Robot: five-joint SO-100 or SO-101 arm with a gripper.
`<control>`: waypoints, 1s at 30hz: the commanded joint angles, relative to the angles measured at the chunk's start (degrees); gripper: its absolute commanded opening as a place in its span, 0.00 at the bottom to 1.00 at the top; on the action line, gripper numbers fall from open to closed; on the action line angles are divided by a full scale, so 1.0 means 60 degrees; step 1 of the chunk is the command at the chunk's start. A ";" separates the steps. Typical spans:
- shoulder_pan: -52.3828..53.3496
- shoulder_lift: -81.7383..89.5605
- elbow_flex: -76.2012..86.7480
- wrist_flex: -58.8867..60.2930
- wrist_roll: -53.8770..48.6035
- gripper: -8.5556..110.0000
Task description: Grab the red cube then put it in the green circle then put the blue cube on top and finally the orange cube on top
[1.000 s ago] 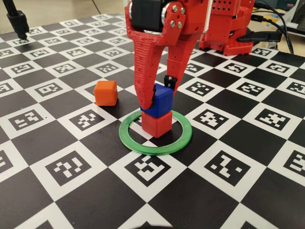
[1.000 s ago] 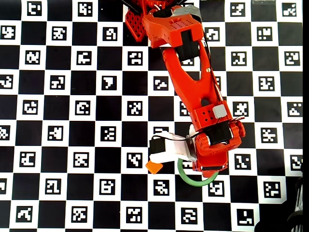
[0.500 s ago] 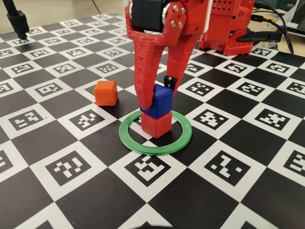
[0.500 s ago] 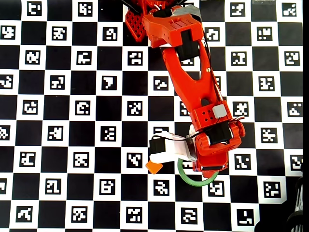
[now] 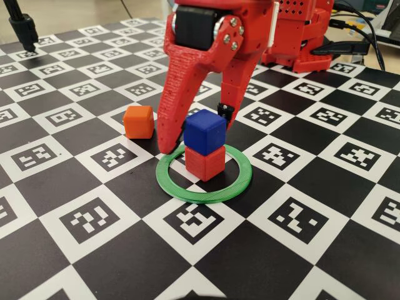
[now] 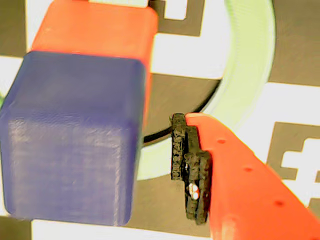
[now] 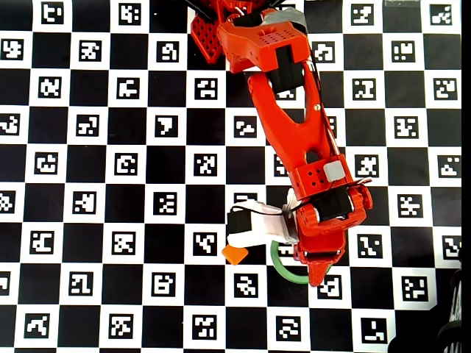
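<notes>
Robotics lab bench, calibration setup.
Black-and-white checkerboard mat w/ printed fiducial markers (image 5: 94,219), red 3D-printed plastic robot arm (image 7: 294,140), black cables (image 5: 362,31) at back.

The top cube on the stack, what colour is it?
Dark blue, sitting on the red cube; clearest in the fixed view.

In the fixed view the blue cube (image 5: 204,131) sits on the red cube (image 5: 205,162) inside the green circle (image 5: 204,174) on the checkered counter (image 5: 300,219). The end effector (image 5: 195,131) straddles the blue cube with its fingers spread, clear of it. The orange cube (image 5: 139,122) lies to the left, outside the ring.
</notes>
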 commanded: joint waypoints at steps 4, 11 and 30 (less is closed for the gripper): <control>0.0088 0.1479 0.0293 -0.0278 0.0117 0.50; 0.0176 0.2651 0.0615 0.0029 -0.0059 0.50; 0.1860 0.4761 0.1216 0.1084 0.2183 0.51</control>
